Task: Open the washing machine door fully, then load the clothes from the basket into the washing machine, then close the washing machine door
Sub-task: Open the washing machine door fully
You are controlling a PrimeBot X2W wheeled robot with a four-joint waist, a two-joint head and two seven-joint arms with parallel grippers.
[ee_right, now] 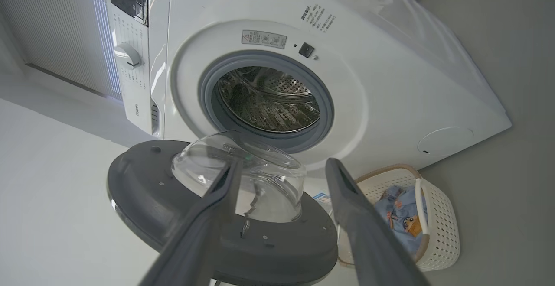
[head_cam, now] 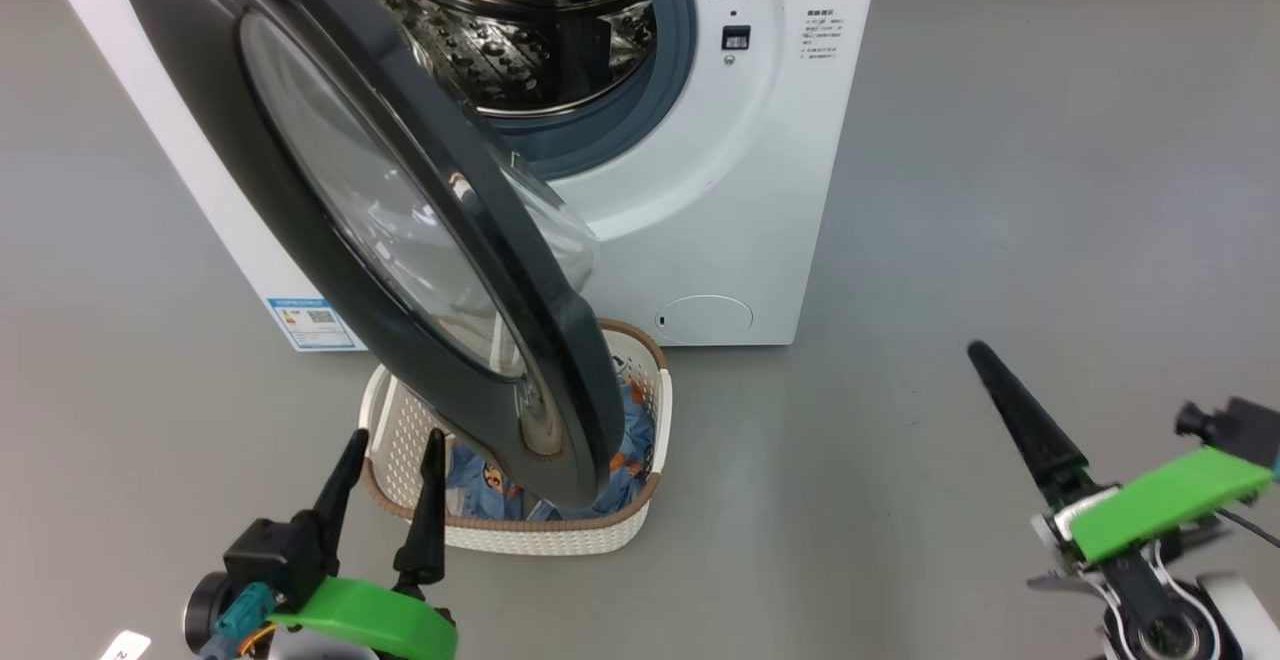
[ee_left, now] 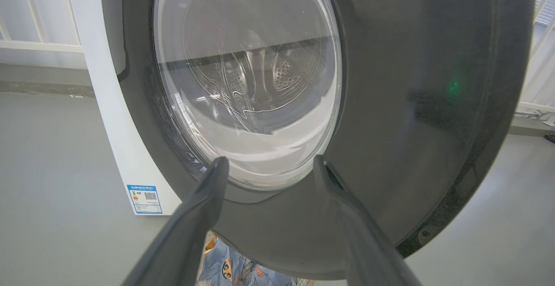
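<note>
Grey floor (head_cam: 1000, 190) runs bare all round the washer (head_cam: 720, 190), which stands white and boxy, its drum (head_cam: 520, 40) empty as far as I can see. The door (head_cam: 400, 230) is swung out partway, not fully. Its free edge hangs right over the basket (head_cam: 560, 538) on the floor in front, covering much of the clothes (head_cam: 485, 488) heaped inside.

The left gripper (head_cam: 394, 437) sits low by the basket's left side, jaws spread and holding nothing, pointed at the door's outer face. Whether a finger touches it I cannot tell. The right gripper (ee_right: 282, 164) is well off to the right, jaws likewise apart and empty, facing the door's inner side and its glass bowl (ee_right: 269, 186).

To my eye that door is rigid and fairly heavy, and its glossy face looks slippery, so a pinch would do little. Better to push or hook near the free rim, far from the hinge, and keep off the glass. The clothes look soft and light: pinch a bunched fold from above, once the door clears the basket.
</note>
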